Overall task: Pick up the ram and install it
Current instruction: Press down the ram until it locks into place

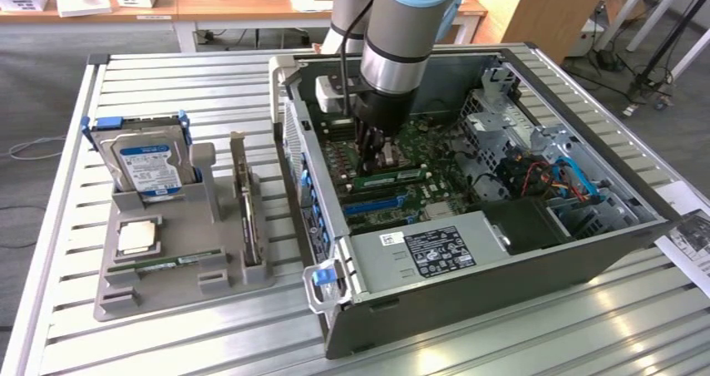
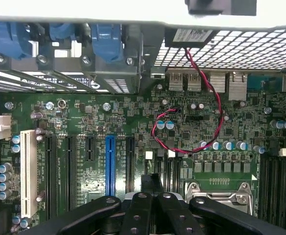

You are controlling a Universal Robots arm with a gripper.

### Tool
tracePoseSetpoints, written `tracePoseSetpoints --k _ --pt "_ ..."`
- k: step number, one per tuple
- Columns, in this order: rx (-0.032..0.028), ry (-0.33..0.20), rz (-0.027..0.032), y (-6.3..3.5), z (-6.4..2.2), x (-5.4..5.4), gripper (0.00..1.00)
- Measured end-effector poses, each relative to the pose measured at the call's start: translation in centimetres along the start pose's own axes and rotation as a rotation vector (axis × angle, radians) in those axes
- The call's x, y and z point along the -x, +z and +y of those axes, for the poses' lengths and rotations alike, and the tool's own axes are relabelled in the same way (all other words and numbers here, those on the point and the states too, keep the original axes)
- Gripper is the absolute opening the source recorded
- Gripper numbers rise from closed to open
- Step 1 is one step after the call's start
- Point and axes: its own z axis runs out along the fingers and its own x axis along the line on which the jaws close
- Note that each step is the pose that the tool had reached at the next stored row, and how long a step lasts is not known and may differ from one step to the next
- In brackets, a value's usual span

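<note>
The claw reaches down into the open grey metal computer case, its black, rounded, bolted fingers drawn tight together with no gap between them. Directly under its tips lies the ram, a long, thin green stick with flat dark chips in a row. It stands on edge on the motherboard and meets the fingertips at its upper edge. Whether the fingers pinch it or only rest on it, I cannot tell.

The motherboard beneath the claw is matte green and dense with tiny solder points, silver-topped round capacitors and long, narrow black slots. A glossy blue slot runs parallel to the ram, just beside it on the side nearer the case's front edge. In the wrist view a twisted red-and-black wire loops over the board beyond the fingertips, near a perforated metal grille.

Well away from the claw, outside the case, a grey moulded tray sits on the ribbed aluminium table. It holds an upright hard drive with a blue-and-white label, a square silver processor and another thin green strip.
</note>
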Motion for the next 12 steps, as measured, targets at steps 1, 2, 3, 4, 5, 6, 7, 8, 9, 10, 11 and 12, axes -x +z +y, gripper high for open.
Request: tracePoseSetpoints --k 1,2,3,4,5,6,7,8,9,10,11,12 --pt "0.0001 0.000 0.0002 -0.01 0.00 0.00 0.11" --pt "0.0001 0.000 0.0002 -0.01 0.00 0.00 0.11" --pt "0.0001 0.000 0.0001 0.00 0.00 0.00 0.11" --pt "0.0000 0.000 0.0000 0.05 0.00 0.00 0.11" --pt "-0.0002 0.000 -0.0002 0.13 -0.01 0.00 0.11" --pt "0.0000 0.000 0.0000 0.13 -0.01 0.00 0.11" --pt "0.0000 0.000 0.0000 0.13 0.00 0.00 0.11" --pt "0.0000 0.000 0.0000 0.12 -0.01 0.00 0.11" --pt "0.0000 0.000 0.0000 0.12 0.00 0.00 0.11" --pt "0.0001 0.000 0.0001 0.14 0.00 0.03 0.11" --pt "0.0000 0.000 -0.0001 0.16 0.00 0.09 0.11" --pt "0.0000 0.000 -0.0001 0.18 0.00 0.15 0.11"
